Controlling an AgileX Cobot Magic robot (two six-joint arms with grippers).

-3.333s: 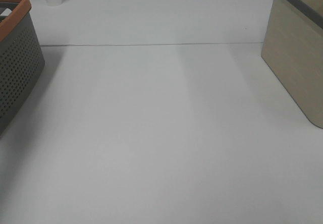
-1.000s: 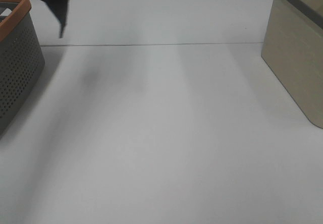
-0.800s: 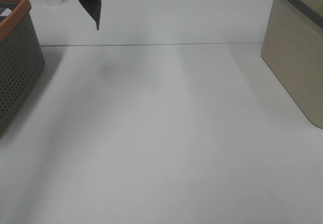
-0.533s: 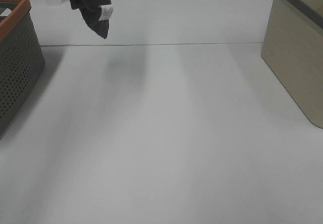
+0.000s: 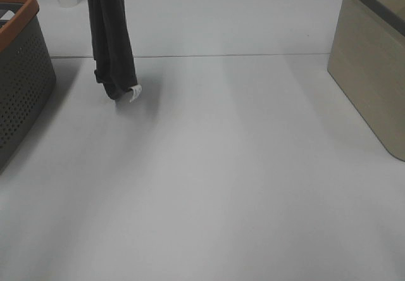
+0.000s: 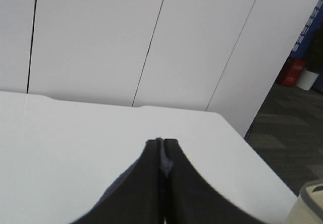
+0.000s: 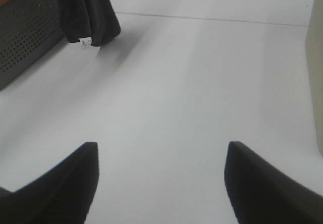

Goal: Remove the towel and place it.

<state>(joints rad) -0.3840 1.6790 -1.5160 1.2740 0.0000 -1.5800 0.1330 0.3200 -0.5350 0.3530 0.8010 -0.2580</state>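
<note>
Towel point(image 5: 111, 40) first: it hangs in a long, straight, dark drape just beside the basket point(image 5: 22, 72), on the side of the basket's perforated wall. Its low end, with the white tag point(image 5: 135, 93), is close above the table point(image 5: 240, 167); whether it touches cannot be told. A few seconds ago no cloth showed over the table at all. Then a bunched, swinging corner came in high up near the basket, and now the full length has dropped and is still moving.

So the towel is clear of the basket, and that part of the job looks done. What remains is laying it down.

The left claw point(image 6: 162, 146) is pinched together on a thin fold of the towel point(image 6: 164, 162) and carries all of it. The right claw point(image 7: 161, 148) is spread wide with nothing in it, well above the bare table farther from the basket, with the towel point(image 7: 88, 12) ahead of it.

The next move will likely be lowering the cloth nearly straight down onto the table near the basket.
</note>
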